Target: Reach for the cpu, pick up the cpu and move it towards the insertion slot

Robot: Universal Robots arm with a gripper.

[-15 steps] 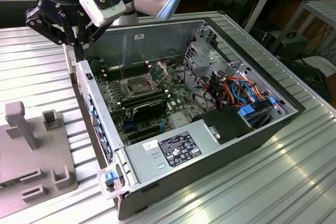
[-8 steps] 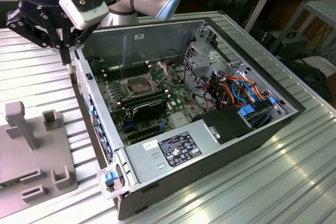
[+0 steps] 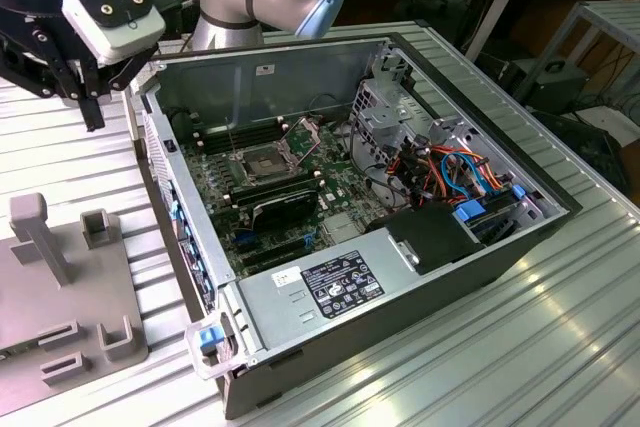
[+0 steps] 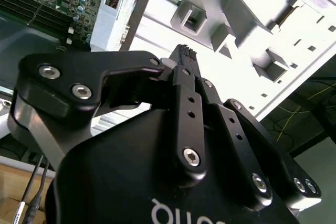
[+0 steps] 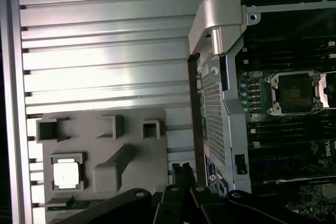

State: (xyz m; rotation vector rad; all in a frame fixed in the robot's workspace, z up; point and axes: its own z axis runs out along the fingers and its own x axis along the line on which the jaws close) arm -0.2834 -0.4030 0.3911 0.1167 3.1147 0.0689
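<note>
In the first wrist view the cpu (image 5: pixel 66 173), a small pale square chip, lies in a square pocket of the grey fixture (image 5: pixel 131 140) on the ribbed table. The insertion slot (image 3: pixel 262 162) (image 5: pixel 294 92), a silver-framed socket with a dark centre, sits on the motherboard inside the open computer case. My gripper (image 3: pixel 92 112) (image 4: pixel 184 53) (image 5: pixel 181 171) hangs above the table between fixture and case, well away from the cpu. Its black fingers (image 4: pixel 190 103) are pressed together and hold nothing.
The case's side wall (image 5: pixel 220 129) rises between the fixture and the motherboard. The fixture carries a tall post (image 3: pixel 35 232) and several raised blocks. A drive cage (image 3: pixel 385 117), cables (image 3: pixel 450 172) and a power supply (image 3: pixel 340 287) crowd the case.
</note>
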